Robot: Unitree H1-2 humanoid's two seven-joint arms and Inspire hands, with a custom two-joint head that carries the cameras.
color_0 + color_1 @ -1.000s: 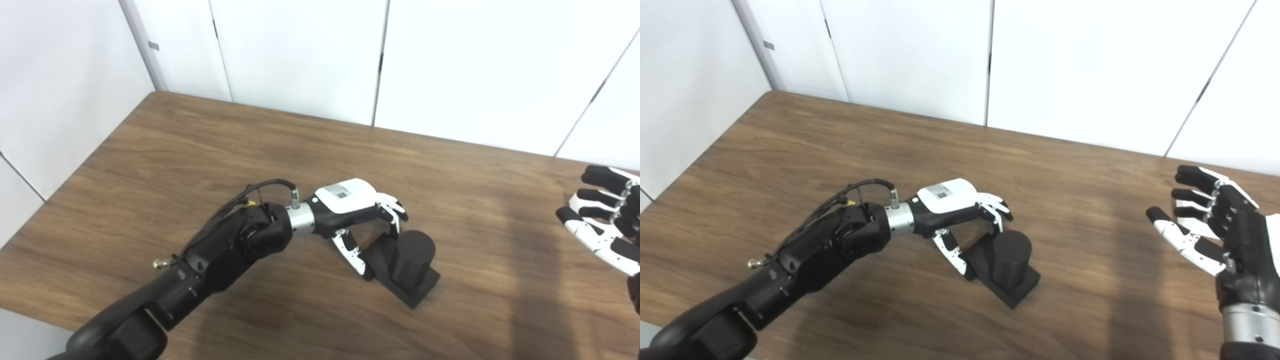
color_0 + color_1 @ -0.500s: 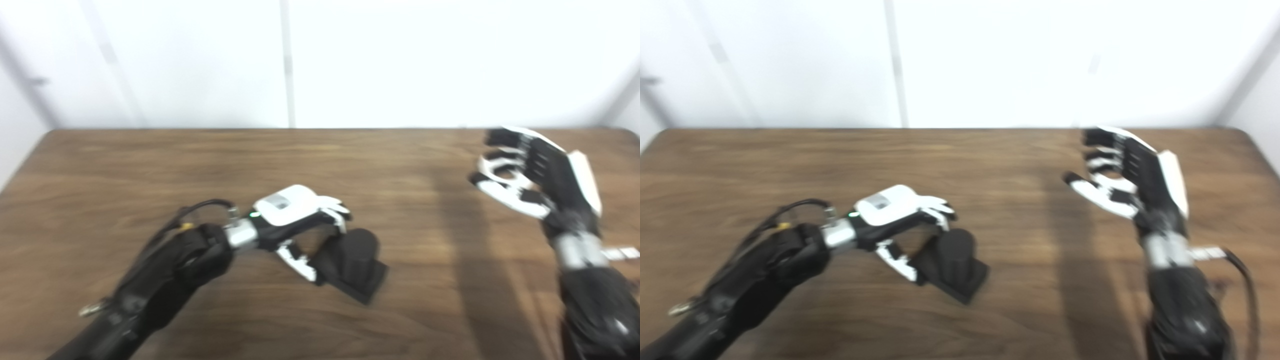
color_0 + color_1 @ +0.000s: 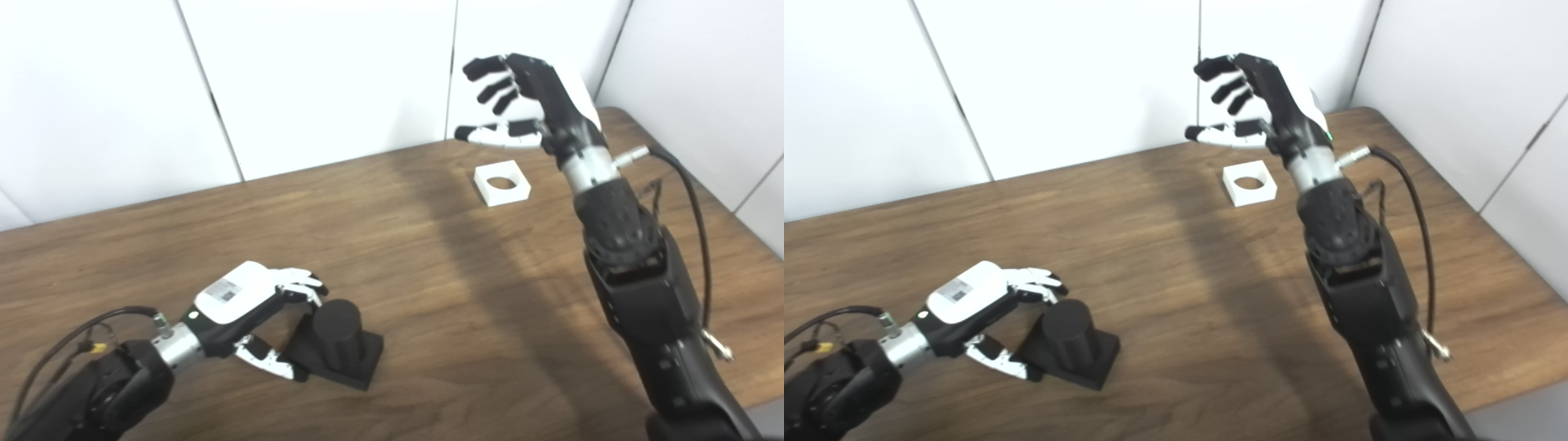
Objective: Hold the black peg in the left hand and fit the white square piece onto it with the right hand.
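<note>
The black peg (image 3: 337, 334), a short cylinder on a square base, stands on the wooden table (image 3: 429, 275) at the near left. My left hand (image 3: 245, 303) is curled, part open, around the black peg: its fingers reach over the far side and its thumb presses the base's near corner. The white square piece (image 3: 508, 196), with a round hole, lies flat at the far right of the table. Above and just behind the white piece hovers my right hand (image 3: 533, 101), open with fingers spread, holding nothing and not touching the piece.
White wall panels (image 3: 1078, 79) stand close behind the table and along its right side. The table's right edge (image 3: 1513, 257) runs near my right forearm, which carries a loose black cable (image 3: 1415, 202). Bare wood lies between peg and white piece.
The camera has swung to the right, bringing the white square piece into view. My right hand has risen and reached out over that piece. The left hand keeps its hold on the peg.
</note>
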